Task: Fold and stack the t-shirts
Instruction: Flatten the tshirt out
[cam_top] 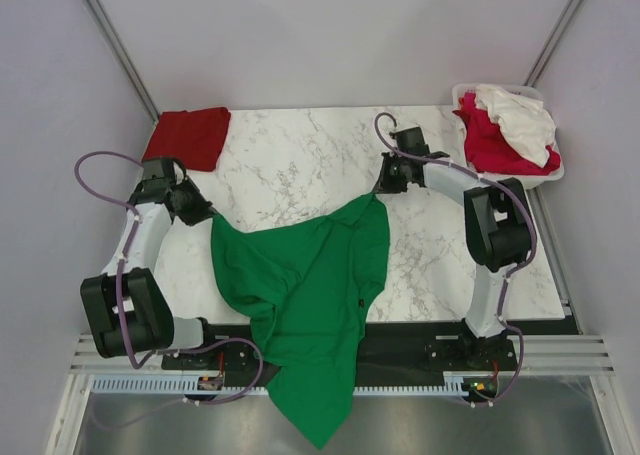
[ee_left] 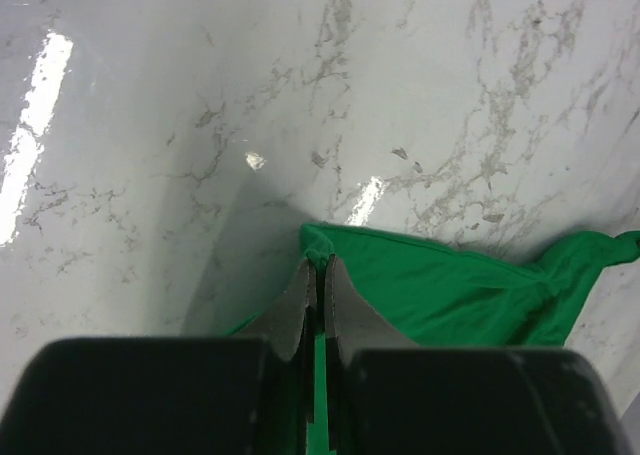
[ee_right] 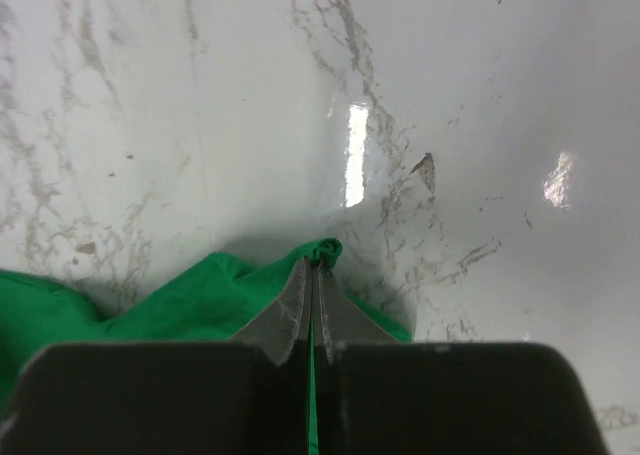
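Note:
A bright green t-shirt (cam_top: 305, 285) hangs between both grippers over the marble table, its lower part draping off the near edge. My left gripper (cam_top: 207, 215) is shut on its left corner; the cloth (ee_left: 450, 285) bunches at the fingertips in the left wrist view. My right gripper (cam_top: 383, 190) is shut on the other corner, cloth (ee_right: 200, 295) pinched at the tips. A dark red folded t-shirt (cam_top: 190, 135) lies at the far left corner. Crimson-pink (cam_top: 490, 140) and white (cam_top: 518, 115) shirts sit in the basket.
A white plastic basket (cam_top: 555, 170) stands at the far right of the table. The marble top (cam_top: 300, 155) runs between the arms. A black rail and metal frame (cam_top: 560, 360) line the near edge.

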`<state>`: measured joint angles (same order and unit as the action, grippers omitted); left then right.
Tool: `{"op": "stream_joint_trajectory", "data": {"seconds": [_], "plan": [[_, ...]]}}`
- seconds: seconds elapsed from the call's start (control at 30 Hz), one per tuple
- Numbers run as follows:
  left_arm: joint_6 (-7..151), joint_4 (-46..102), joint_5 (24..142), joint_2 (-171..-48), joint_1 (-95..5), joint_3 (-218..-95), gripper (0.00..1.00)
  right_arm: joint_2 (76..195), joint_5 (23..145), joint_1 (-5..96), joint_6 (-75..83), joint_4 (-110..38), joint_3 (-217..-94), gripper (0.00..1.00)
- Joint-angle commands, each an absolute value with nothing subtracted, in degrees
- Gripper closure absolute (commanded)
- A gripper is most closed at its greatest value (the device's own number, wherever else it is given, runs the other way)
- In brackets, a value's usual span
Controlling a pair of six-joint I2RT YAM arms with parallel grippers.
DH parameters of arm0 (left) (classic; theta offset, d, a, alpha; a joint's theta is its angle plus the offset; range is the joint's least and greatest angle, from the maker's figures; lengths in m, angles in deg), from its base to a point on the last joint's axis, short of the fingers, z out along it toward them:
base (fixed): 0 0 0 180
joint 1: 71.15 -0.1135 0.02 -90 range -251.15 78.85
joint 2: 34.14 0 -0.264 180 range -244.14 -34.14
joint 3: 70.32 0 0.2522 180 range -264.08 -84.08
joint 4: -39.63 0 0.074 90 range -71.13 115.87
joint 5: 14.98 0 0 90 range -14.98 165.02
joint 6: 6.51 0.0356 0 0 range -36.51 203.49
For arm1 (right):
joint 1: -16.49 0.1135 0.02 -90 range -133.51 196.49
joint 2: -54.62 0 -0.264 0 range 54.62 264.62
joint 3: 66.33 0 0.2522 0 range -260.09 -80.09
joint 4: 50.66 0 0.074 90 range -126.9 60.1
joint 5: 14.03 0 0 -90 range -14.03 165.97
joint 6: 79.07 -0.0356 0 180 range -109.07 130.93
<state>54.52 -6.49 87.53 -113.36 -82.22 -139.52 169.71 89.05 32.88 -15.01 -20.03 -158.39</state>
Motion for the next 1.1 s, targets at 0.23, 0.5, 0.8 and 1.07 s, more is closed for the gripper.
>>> {"op": "stream_joint_trajectory", "data": {"seconds": [0.23,0.5,0.8,1.07], "plan": [[56.24,-4.98,89.43,-96.92,-76.33,-143.75,0.98,145.43,86.08,32.84,-12.98,-11.85,-162.35,1.00],[60.46,-8.93,94.62,-84.69,-75.63,-153.67,0.98,127.59,84.67,32.93,-9.38,-1.22,-170.70,1.00],[62.75,-9.28,96.37,-70.97,-74.58,-167.03,0.98,104.03,90.20,32.84,-6.57,1.33,-177.90,1.00],[61.86,-8.67,92.94,-65.52,-73.87,-179.95,0.98,97.08,94.69,33.37,-4.98,3.18,-194.42,1.00]]}}
